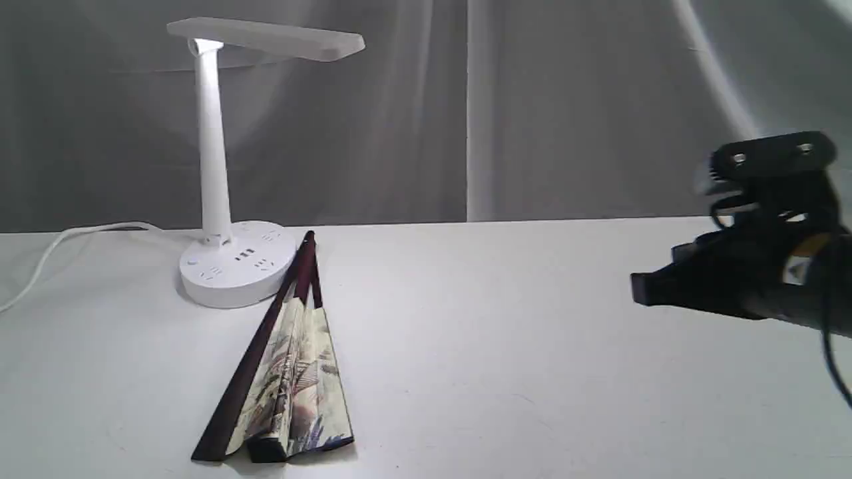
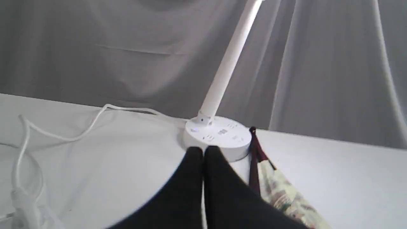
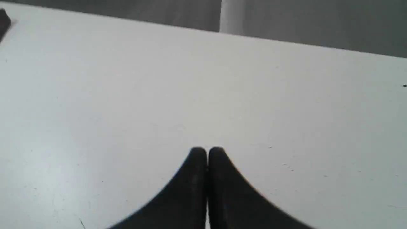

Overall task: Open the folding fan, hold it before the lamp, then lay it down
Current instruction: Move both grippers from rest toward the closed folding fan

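Near left of the table [image 1: 532,346], folding fan [image 1: 286,372]: one; flat on the white top, spread only into a narrow wedge, wide painted end nearest, dark ribs tapering away toward the pivot.
Fan edges: dark reddish-brown outer rib along the left side of the wedge; black border along the near paper edge.
Grippers, count: two, one per arm.
Out of the exterior view, left gripper [image 2: 203,152]: seen only by its own wrist camera; fingertips pressed together, empty.
Fan to left gripper: pivot end and first pleats just past the closed tips and off to one side, apart from the fingers, no contact visible.
Mid-depth right, right gripper [image 1: 636,291]: raised above the table, pointing left; tips closed against each other in its wrist view, holding nothing, bare tabletop beneath.
Fan to right gripper: well apart, fan off to the left, open table between the two.
Far left, lamp [image 1: 213,153]: one; slim stem upright, flat head overhanging to the right, round base studded with sockets; fan pivot just beside the right edge of the base, touching or not cannot be told.
Cord [image 1: 40,259]: one; white, trailing from behind the base off to the left.
Farthest back, curtain [image 1: 566,100]: grey, hanging in soft folds behind the table's far edge.
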Controlling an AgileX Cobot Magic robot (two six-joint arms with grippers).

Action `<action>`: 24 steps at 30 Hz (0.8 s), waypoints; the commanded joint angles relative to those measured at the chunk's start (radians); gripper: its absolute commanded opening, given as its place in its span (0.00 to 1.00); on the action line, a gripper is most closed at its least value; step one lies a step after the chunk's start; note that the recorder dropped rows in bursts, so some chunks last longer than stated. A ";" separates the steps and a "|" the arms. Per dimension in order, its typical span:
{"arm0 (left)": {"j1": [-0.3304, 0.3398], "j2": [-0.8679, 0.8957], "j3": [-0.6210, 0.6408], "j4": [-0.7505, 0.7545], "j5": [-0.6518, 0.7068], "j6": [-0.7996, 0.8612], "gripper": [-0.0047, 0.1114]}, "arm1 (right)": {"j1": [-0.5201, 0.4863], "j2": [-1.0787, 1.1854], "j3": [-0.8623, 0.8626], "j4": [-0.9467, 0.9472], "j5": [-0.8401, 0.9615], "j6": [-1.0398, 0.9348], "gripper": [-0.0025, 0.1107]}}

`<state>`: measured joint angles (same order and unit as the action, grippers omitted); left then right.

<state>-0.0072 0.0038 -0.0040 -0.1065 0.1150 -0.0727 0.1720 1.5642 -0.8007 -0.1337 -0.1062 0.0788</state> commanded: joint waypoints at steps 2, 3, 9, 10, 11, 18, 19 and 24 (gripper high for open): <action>0.004 -0.004 0.004 -0.133 -0.145 -0.078 0.04 | 0.019 0.156 -0.119 -0.021 0.089 0.004 0.02; 0.004 -0.004 0.004 -0.134 -0.195 -0.080 0.04 | 0.019 0.185 -0.146 -0.021 0.136 0.004 0.02; 0.004 0.084 -0.124 -0.066 -0.151 -0.078 0.04 | 0.019 0.259 -0.237 -0.016 0.330 0.004 0.02; 0.004 0.133 -0.152 -0.066 -0.140 -0.078 0.04 | 0.019 0.257 -0.237 -0.016 0.330 0.002 0.02; 0.004 0.191 -0.193 -0.066 -0.121 -0.078 0.04 | 0.019 0.255 -0.237 -0.016 0.340 -0.005 0.02; 0.004 0.713 -0.357 -0.057 -0.120 -0.077 0.04 | 0.019 0.248 -0.237 0.006 0.362 -0.007 0.02; 0.004 0.802 -0.390 -0.038 -0.135 -0.077 0.04 | 0.019 0.248 -0.237 0.006 0.362 -0.007 0.02; -0.008 1.190 -0.561 -0.018 -0.183 -0.077 0.04 | 0.019 0.248 -0.237 0.006 0.365 -0.007 0.02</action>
<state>-0.0072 1.0978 -0.5135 -0.1401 -0.0482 -0.1419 0.1861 1.8234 -1.0317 -0.1304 0.2560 0.0771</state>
